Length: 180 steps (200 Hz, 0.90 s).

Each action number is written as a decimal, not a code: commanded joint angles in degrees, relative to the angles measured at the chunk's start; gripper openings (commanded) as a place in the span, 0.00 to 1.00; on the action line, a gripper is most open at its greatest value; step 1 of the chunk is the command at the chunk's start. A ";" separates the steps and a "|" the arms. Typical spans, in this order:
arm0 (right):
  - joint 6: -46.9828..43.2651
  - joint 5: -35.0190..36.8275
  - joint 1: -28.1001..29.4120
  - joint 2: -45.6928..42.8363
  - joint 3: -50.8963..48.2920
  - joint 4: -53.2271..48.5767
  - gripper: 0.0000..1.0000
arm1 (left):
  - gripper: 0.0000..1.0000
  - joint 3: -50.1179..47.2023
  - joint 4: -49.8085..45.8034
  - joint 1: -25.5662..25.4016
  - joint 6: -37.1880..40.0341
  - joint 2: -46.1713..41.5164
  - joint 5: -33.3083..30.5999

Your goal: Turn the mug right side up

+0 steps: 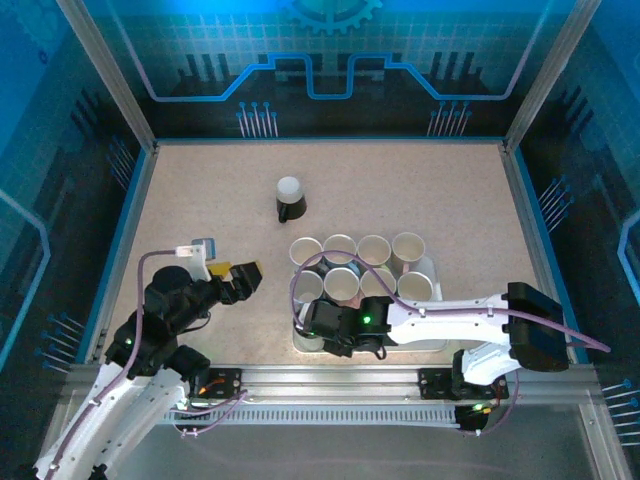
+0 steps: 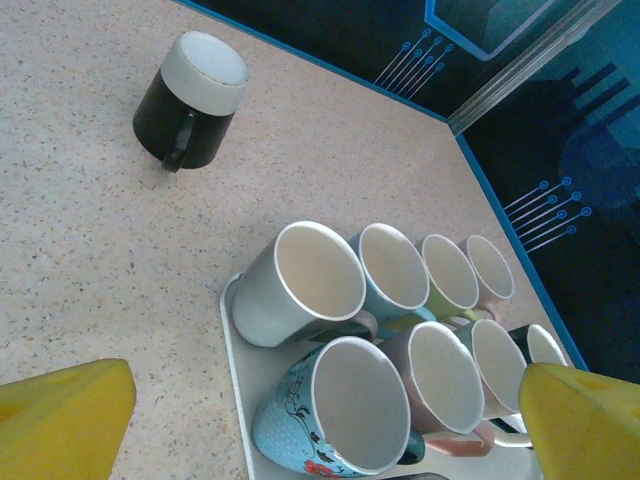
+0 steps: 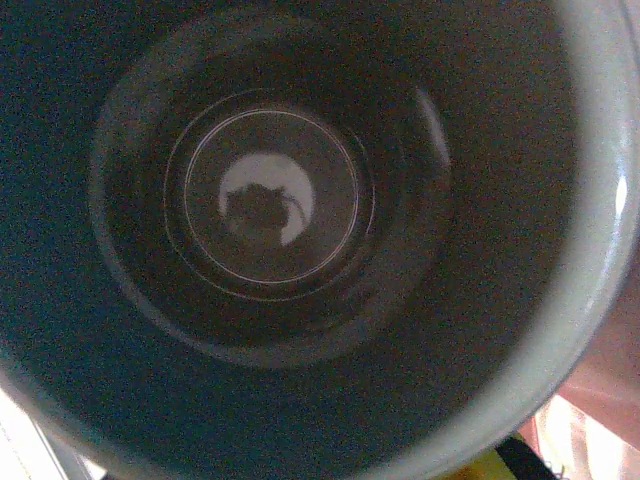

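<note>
Well, my left gripper hangs well above the table. Its yellow fingers are spread fully wide and nothing is between them. Just ahead of it, a little to its right, stands the white tray full of upright mugs. The blue patterned mug is nearest to these fingers, and the grey mug is behind it. My right gripper is over the near left corner of this tray, with the jaws closed together. Directly under it I look into a dark mug with a pale rim, but I cannot tell if the fingers pinch it. Farther ahead of the left gripper, well apart from the tray, the black mug stands alone on the table. It is upside down, white base up, with the handle turned toward this gripper.
</note>
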 commanded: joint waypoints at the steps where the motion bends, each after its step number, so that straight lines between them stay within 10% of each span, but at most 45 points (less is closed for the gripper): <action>1: 1.24 0.12 0.42 0.45 2.70 3.05 0.09 | 0.99 -0.56 1.34 -0.03 -1.23 0.10 0.65; 180: -1.81 -1.11 -0.82 -11.33 4.82 -6.43 0.55 | 0.99 8.98 -6.36 0.03 -1.29 11.71 -2.86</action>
